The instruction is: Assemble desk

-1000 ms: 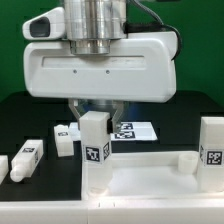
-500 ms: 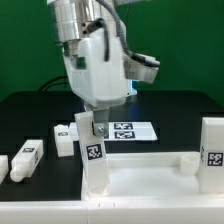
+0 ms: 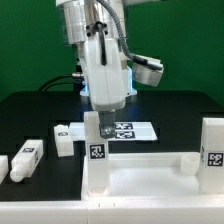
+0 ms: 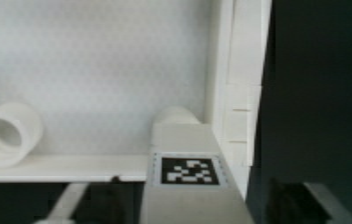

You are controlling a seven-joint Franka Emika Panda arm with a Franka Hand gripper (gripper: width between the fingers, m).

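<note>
I see the gripper (image 3: 97, 124) holding the upright leg (image 3: 95, 156), jaws closed on both sides. The leg stands in the tabletop's (image 3: 150, 172) corner.

The corner leg (image 3: 95, 152) stands in the tabletop (image 3: 150, 176)'s corner on the exterior view's left. A second leg (image 3: 212, 150) stands by its right edge. Loose legs (image 3: 27, 155) lie left of it on the bench (image 3: 30, 110), and the marker board (image 3: 137, 131) lies behind.

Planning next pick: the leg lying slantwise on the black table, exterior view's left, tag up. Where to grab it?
Likely mid-length on the lying leg, jaws across its long side faces, coming straight down. It lies flat, tagged face up, so those sides look free; turn the wrist to match its slant.
</note>
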